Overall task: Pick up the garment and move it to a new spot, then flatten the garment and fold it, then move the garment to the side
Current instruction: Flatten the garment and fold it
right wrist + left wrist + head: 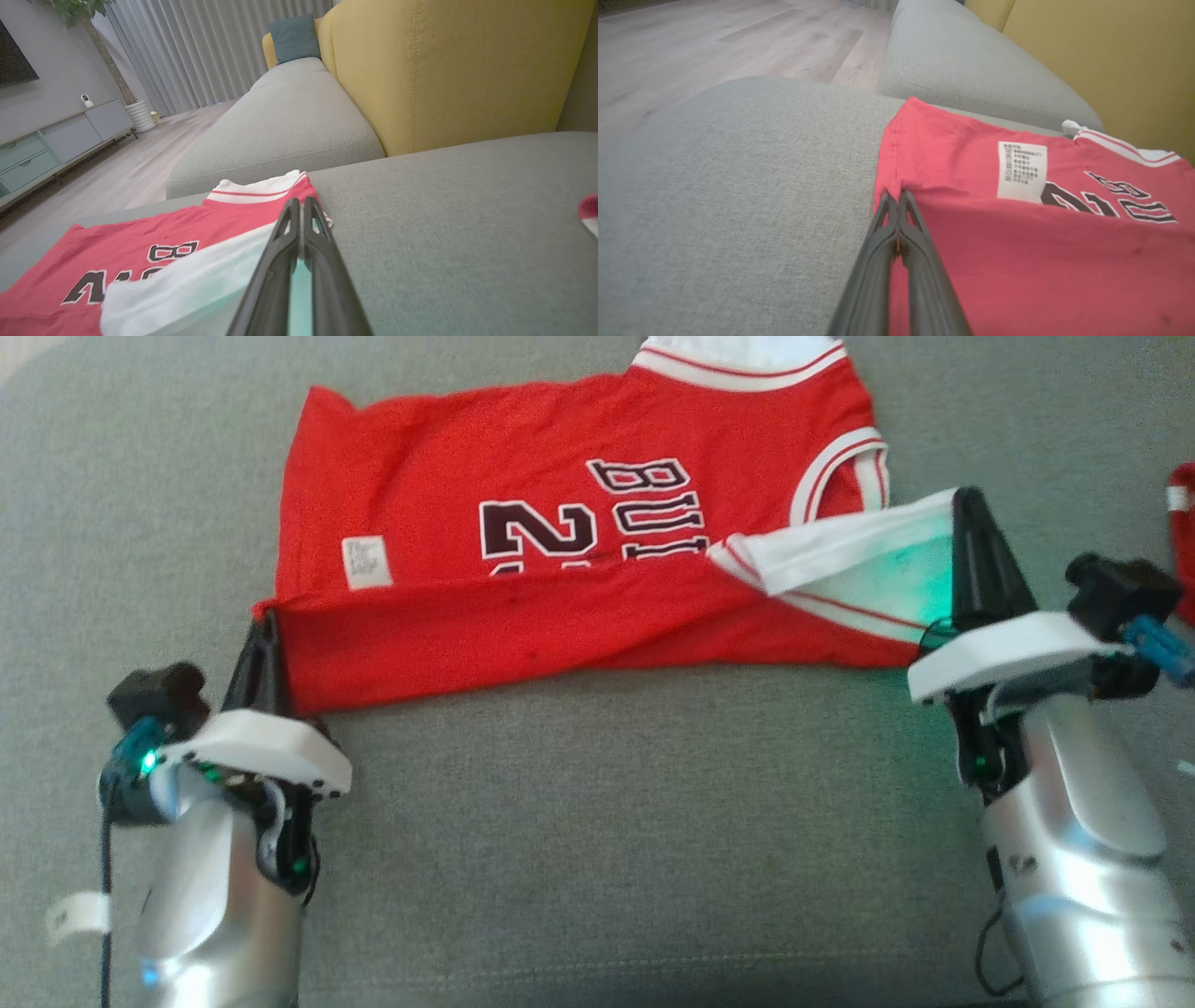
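The garment [523,513] is a red basketball jersey with white trim and dark lettering, lying on the grey sofa cushion [597,821]. Its near edge is folded over toward the lettering. My left gripper [269,621] is shut on the near left hem corner, where the closed fingertips [894,196] meet the red cloth [1017,242]. My right gripper [971,499] is shut on the white-trimmed edge at the right, which is lifted and pulled taut. In the right wrist view my right gripper [299,203] pinches that white band, with the garment [140,233] spread to its left.
A small red and white item [1184,541] lies at the cushion's right edge. A yellow backrest [458,70] rises behind the seat. Another grey cushion [971,60] adjoins it, with wooden floor [714,42] beyond. A teal pillow [294,37] sits far off.
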{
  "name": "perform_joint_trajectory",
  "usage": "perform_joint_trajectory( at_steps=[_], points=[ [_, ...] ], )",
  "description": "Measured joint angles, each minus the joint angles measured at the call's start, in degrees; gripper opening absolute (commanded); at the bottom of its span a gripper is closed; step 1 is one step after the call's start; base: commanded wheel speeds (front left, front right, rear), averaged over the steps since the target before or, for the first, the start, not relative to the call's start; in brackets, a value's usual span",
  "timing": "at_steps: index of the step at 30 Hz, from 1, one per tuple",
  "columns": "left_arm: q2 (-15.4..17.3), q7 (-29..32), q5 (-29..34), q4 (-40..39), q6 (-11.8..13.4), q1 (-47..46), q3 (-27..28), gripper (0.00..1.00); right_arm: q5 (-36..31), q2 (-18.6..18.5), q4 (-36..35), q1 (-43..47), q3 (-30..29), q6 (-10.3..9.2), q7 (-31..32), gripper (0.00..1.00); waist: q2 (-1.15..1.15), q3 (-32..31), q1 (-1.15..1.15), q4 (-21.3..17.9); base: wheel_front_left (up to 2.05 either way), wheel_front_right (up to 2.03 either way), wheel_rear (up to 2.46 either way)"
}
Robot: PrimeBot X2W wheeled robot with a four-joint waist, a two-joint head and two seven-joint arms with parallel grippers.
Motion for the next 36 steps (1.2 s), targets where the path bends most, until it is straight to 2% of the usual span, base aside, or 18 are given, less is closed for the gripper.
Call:
perform_joint_trajectory(
  at_steps=[8,9,10,11,17,22,28,36],
  points=[
    [-0.02,0.0,2.42,3.22,-0.97,-4.52,-0.41,0.0,-3.48,0.35,7.69,-5.37,-1.07,0.0,-2.05,0.0,0.0,3.06,0.0,1.46,0.0,0.0,0.0],
    [-0.02,0.0,2.69,3.2,-0.97,-4.82,-0.34,0.0,-3.83,0.41,8.38,-5.87,-1.48,0.01,-2.25,0.02,0.0,3.29,0.0,1.55,0.0,0.0,0.0],
    [-0.03,0.0,2.77,3.19,-0.97,-5.03,-0.25,0.45,-3.91,0.45,9.01,-6.41,-2.04,0.0,-2.42,0.71,0.0,3.51,0.0,1.63,0.0,0.0,0.0],
    [-0.07,0.0,2.78,2.98,-0.96,-5.09,-0.03,1.0,-4.01,0.44,9.53,-6.81,-2.41,0.0,-2.43,1.0,0.0,3.65,0.0,1.7,0.0,0.0,0.0],
    [-0.1,0.0,1.85,-1.48,0.57,-3.48,0.98,1.0,-3.58,0.53,4.6,-6.78,-4.12,0.01,-2.59,1.0,0.0,3.43,0.01,1.79,0.0,0.0,0.0],
    [-0.07,-0.01,-2.36,-5.22,2.74,3.6,-1.12,1.0,-1.08,0.63,0.47,0.95,-4.37,0.0,-2.6,1.0,0.0,2.03,0.0,1.85,0.0,0.0,0.0],
    [-0.05,0.0,-4.63,-6.21,4.7,8.17,-2.9,1.0,0.59,0.99,0.53,9.39,-4.14,0.0,-2.6,1.0,0.0,0.91,0.0,2.04,0.0,0.0,0.0],
    [-0.02,0.0,-4.99,-7.0,5.25,8.61,-3.58,1.0,2.68,1.12,2.53,10.34,-2.22,0.01,-2.6,1.0,0.0,0.73,0.0,2.03,0.0,0.0,0.0]
  ],
)
